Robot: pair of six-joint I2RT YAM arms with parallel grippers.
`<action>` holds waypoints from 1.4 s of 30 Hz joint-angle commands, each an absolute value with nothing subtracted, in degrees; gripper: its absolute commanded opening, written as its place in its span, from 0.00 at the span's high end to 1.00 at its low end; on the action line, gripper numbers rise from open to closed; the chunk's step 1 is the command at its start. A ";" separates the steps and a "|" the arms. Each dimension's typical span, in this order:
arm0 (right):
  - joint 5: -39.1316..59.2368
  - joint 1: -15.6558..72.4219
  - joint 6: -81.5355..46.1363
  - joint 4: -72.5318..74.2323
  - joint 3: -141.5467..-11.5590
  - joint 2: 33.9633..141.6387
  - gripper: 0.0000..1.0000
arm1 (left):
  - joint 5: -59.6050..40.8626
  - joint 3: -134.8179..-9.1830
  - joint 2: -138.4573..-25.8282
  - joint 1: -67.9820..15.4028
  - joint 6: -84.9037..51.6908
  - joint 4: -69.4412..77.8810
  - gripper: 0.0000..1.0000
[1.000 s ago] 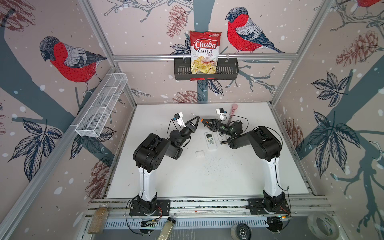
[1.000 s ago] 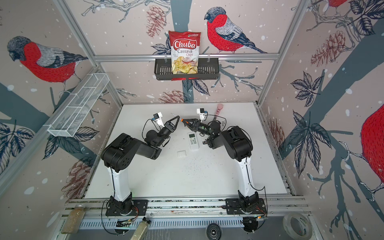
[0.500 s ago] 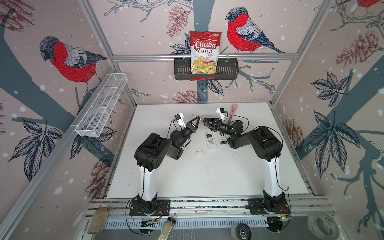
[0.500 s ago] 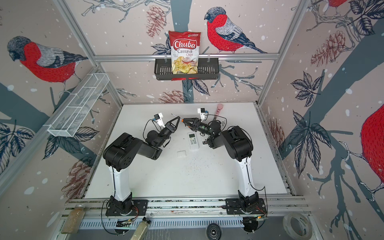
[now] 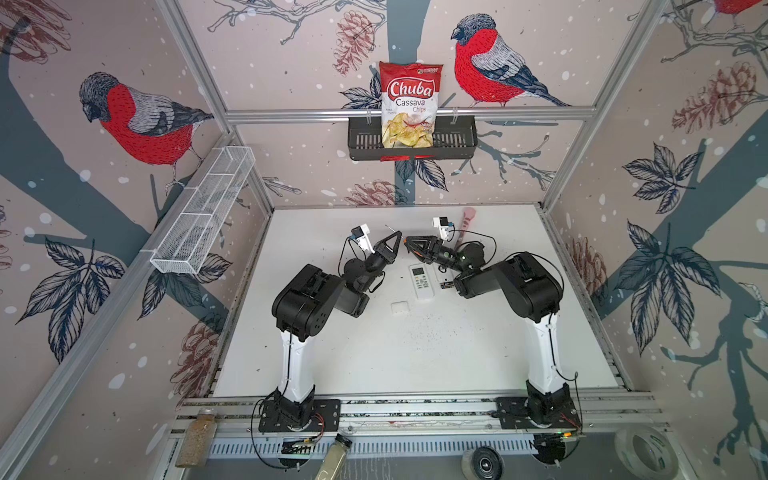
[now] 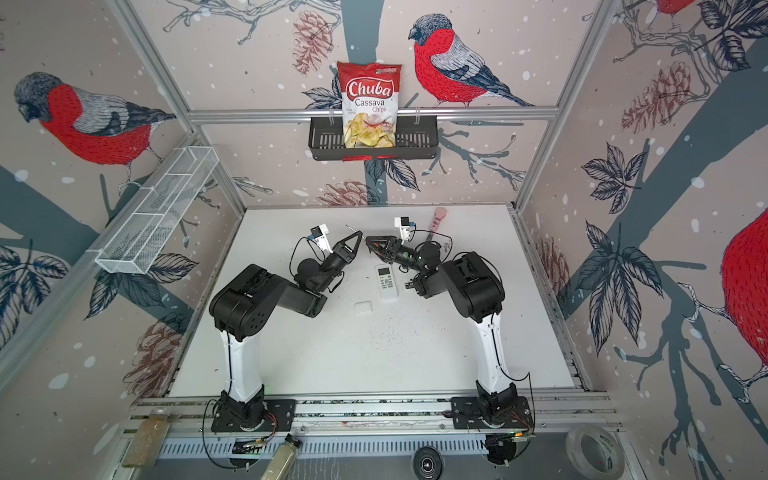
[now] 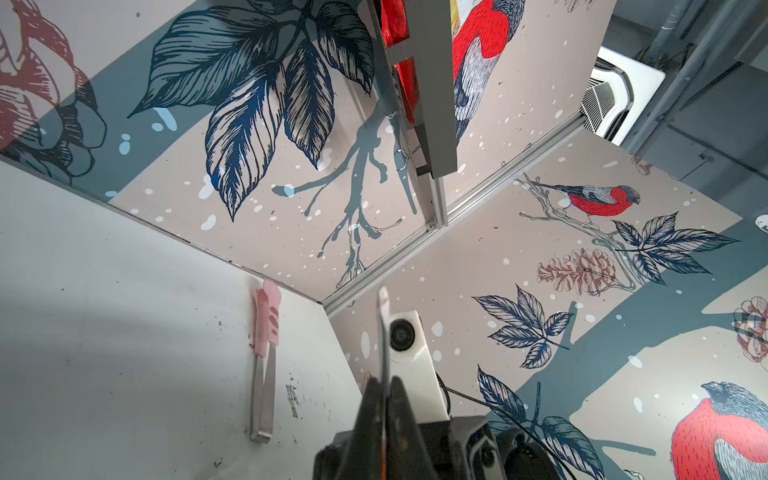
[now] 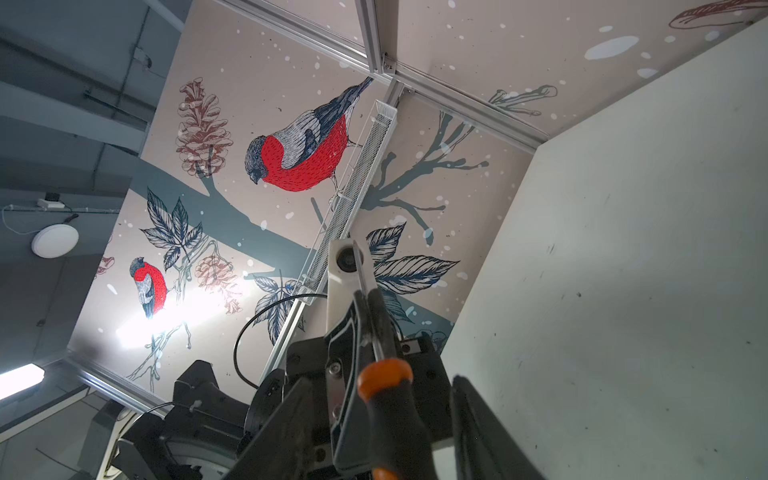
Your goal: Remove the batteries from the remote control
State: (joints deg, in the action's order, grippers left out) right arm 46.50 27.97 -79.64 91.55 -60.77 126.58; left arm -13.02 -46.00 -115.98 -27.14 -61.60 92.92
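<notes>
Left arm [image 5: 305, 301]: elbow folded, forearm angled up toward the centre.
Left gripper [image 5: 397, 240]: raised, fingers pressed together on the screwdriver [image 8: 384, 376] shaft.
Right arm [image 5: 525, 286]: elbow folded, wrist reaching toward the centre.
Right gripper [image 5: 411, 245]: facing the left gripper tip to tip, jaws parted either side of the handle.

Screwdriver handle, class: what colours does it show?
The slim plastic screwdriver handle is black with an orange collar; the right wrist view shows it best.

I'm watching the orange-handled black screwdriver [image 8: 385, 380] running off the edge of the right wrist view, its thin shaft [image 7: 384, 332] blurring in the left wrist view. Mid-frame in a top view, the white remote control [image 5: 421, 281] is lying buttons-up, hiding its back.
</notes>
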 commanded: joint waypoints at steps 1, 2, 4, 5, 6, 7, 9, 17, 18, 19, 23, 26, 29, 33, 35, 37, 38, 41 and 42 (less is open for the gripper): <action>45.81 27.74 -80.56 106.92 -60.49 127.08 0.45 | -12.65 -46.77 -115.84 -27.22 -62.18 103.26 1.00; 45.79 27.61 -80.69 106.88 -60.47 127.16 0.45 | -12.69 -46.83 -115.84 -27.25 -62.23 103.24 1.00; 45.71 27.60 -80.60 106.92 -60.46 126.88 0.44 | -12.67 -46.85 -116.00 -27.25 -62.31 103.22 1.00; 45.76 27.65 -80.56 106.89 -60.47 126.74 0.44 | -12.66 -46.77 -116.23 -27.22 -62.53 103.29 1.00; 45.71 27.61 -80.54 106.90 -60.51 126.66 0.44 | -12.66 -46.76 -116.40 -27.25 -62.64 103.21 1.00; 45.62 27.63 -80.60 106.88 -60.56 126.53 0.44 | -12.59 -46.67 -116.61 -27.32 -62.75 103.27 1.00; 45.62 27.68 -80.69 106.90 -60.73 126.53 0.44 | -12.32 -46.37 -116.85 -27.42 -62.89 103.27 1.00; 45.38 28.21 -80.90 106.89 -60.88 126.64 0.44 | -11.69 -47.37 -117.50 -28.28 -62.93 103.27 1.00; 45.38 28.29 -81.01 106.88 -60.98 126.65 0.45 | -11.56 -47.53 -117.72 -28.45 -62.97 103.24 1.00; 45.36 28.31 -81.03 106.89 -61.07 126.64 0.46 | -11.60 -47.63 -117.92 -28.60 -63.06 103.28 1.00; 45.28 28.23 -81.14 106.92 -60.92 126.64 0.49 | -11.51 -48.21 -118.90 -29.27 -63.28 103.29 1.00; 45.19 28.00 -81.08 106.90 -60.46 126.32 0.51 | -11.43 -48.08 -118.95 -29.53 -63.13 103.28 1.00; 45.00 27.69 -80.95 106.88 -60.05 126.10 0.53 | -11.43 -47.82 -118.90 -29.53 -63.11 103.31 1.00; 44.76 27.08 -80.90 106.88 -59.94 126.10 0.57 | -11.76 -47.47 -118.71 -29.57 -63.02 103.25 1.00; 44.89 26.90 -80.78 106.90 -59.94 126.04 0.58 | -11.93 -47.46 -118.82 -29.60 -63.02 103.19 1.00; 44.96 26.90 -80.70 106.88 -60.02 126.12 0.59 | -12.28 -47.72 -119.21 -29.62 -63.40 103.31 1.00; 44.96 26.96 -80.62 106.83 -59.95 126.12 0.61 | -12.33 -47.81 -119.43 -29.69 -63.54 103.28 1.00; 44.87 26.94 -80.30 106.52 -59.69 126.12 0.64 | -12.39 -47.94 -119.71 -29.88 -63.54 103.27 1.00; 44.90 26.98 -80.24 106.52 -59.59 126.12 0.65 | -12.48 -48.07 -119.79 -29.84 -63.54 103.28 1.00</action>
